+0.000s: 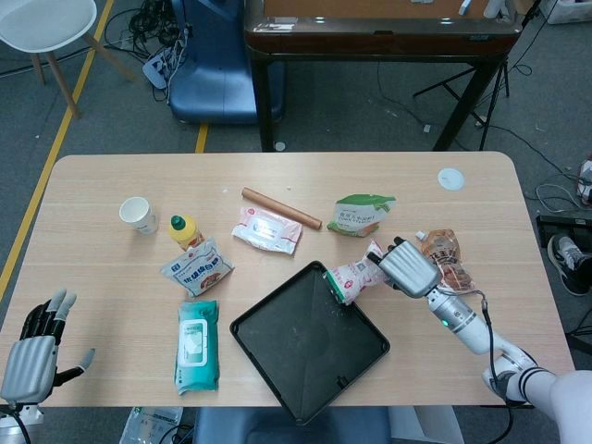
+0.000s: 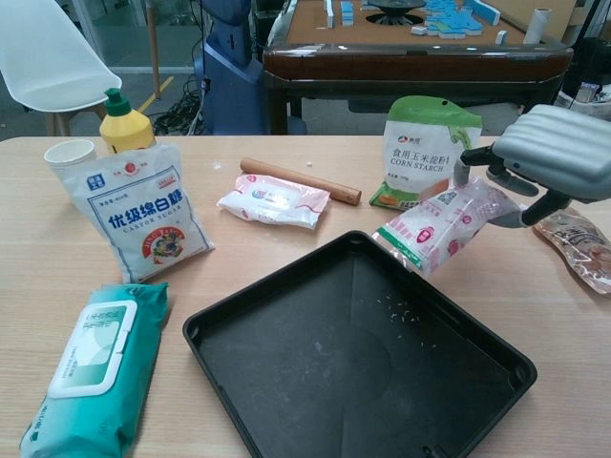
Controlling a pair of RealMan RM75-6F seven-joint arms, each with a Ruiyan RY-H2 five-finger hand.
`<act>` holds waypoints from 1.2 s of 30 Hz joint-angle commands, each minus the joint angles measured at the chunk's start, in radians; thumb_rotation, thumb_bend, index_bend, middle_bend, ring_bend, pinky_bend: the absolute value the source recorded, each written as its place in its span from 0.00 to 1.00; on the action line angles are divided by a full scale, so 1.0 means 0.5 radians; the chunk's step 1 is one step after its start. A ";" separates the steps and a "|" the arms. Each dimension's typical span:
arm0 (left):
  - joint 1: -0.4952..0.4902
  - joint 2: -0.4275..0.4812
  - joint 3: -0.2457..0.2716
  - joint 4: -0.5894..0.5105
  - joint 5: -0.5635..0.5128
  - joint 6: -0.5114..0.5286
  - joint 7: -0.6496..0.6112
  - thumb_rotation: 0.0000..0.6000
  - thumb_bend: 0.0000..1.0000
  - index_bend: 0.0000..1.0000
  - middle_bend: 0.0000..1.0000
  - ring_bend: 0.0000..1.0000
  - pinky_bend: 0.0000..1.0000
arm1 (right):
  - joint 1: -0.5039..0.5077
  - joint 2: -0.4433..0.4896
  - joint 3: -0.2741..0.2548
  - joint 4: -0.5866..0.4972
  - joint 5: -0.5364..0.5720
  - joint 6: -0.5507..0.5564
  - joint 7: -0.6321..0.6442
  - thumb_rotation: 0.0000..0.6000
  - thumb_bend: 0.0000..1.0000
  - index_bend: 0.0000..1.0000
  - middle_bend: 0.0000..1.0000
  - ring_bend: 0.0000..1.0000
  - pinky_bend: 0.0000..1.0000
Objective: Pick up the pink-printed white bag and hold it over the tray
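My right hand grips the pink-printed white bag by its upper end. The bag hangs tilted, almost level, clear of the table. Its lower end reaches just over the far right rim of the black tray; the rest of it lies outside the tray. Nothing but a few crumbs lies in the tray. My left hand hovers open over the table's near left corner, seen only in the head view.
Left of the tray lie a teal wipes pack and a sugar bag. Behind it are a pink-white pack, a rolling pin, a corn starch bag. A brown pouch lies by my right hand.
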State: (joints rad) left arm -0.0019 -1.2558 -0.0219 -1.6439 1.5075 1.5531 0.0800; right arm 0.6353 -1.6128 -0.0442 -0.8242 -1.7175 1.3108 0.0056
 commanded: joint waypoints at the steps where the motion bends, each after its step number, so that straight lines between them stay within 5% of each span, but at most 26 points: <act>1: 0.001 0.001 0.001 -0.009 0.004 0.005 0.012 1.00 0.24 0.04 0.00 0.00 0.03 | -0.102 -0.188 -0.007 0.270 0.041 0.102 0.307 1.00 0.70 0.98 0.85 0.74 0.60; 15: 0.007 0.013 0.002 -0.042 0.004 0.016 0.043 1.00 0.24 0.04 0.00 0.00 0.03 | -0.183 -0.583 -0.041 0.880 0.050 0.158 0.925 1.00 0.70 0.98 0.85 0.74 0.60; 28: 0.006 0.011 0.005 -0.038 -0.004 0.002 0.039 1.00 0.24 0.04 0.00 0.00 0.03 | -0.202 -0.660 -0.077 1.047 0.051 0.081 1.056 1.00 0.70 0.98 0.83 0.74 0.60; 36: 0.009 0.014 0.006 -0.041 -0.007 0.004 0.046 1.00 0.24 0.04 0.00 0.00 0.03 | -0.194 -0.638 -0.114 1.014 0.042 -0.035 1.088 1.00 0.41 0.79 0.70 0.64 0.58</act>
State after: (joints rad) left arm 0.0025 -1.2489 -0.0188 -1.6646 1.5039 1.5551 0.1027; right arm 0.5373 -1.9339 -0.0998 -0.3137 -1.6965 1.2960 0.5479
